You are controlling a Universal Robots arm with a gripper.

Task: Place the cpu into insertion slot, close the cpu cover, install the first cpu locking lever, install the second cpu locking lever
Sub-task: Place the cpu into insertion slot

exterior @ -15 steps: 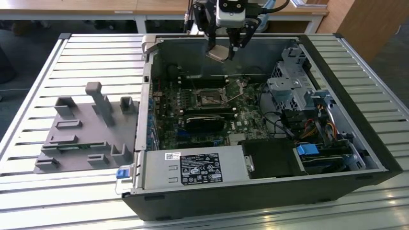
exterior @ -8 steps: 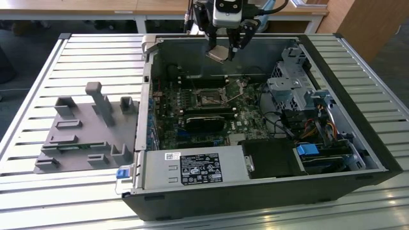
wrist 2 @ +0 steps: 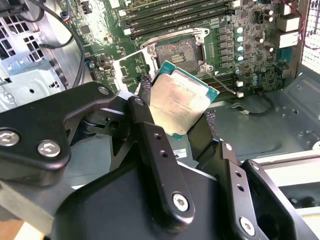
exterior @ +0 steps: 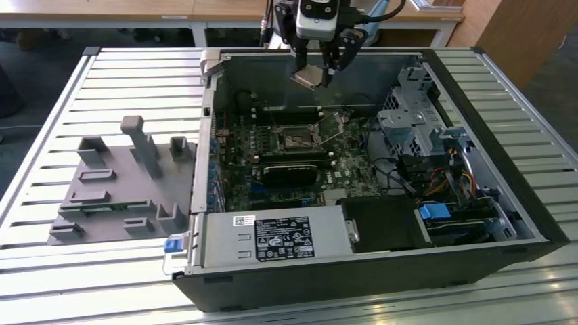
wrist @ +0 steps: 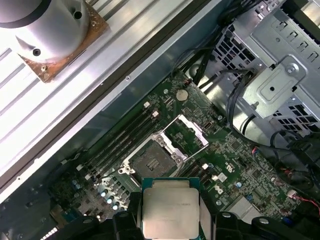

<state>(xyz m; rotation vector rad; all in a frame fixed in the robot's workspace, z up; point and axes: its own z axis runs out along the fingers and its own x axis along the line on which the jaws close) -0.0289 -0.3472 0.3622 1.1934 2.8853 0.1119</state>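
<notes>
Second wrist view: cpu point(wrist 2: 182, 102) pinched between fingers point(wrist 2: 152, 145).

This looks like a robot lab or a workshop, not a home. There is a big table point(exterior: 54, 101) made of long metal strips. On it lies a computer box point(exterior: 361, 288) with its side off, so the green board point(exterior: 343, 169) and wires point(exterior: 454, 181) show. Beside the box sits a grey plastic holder point(exterior: 118, 183). A robot's gripper point(exterior: 318, 71) hangs over the box, and plain wooden desks point(exterior: 118, 8) stand behind.
</notes>
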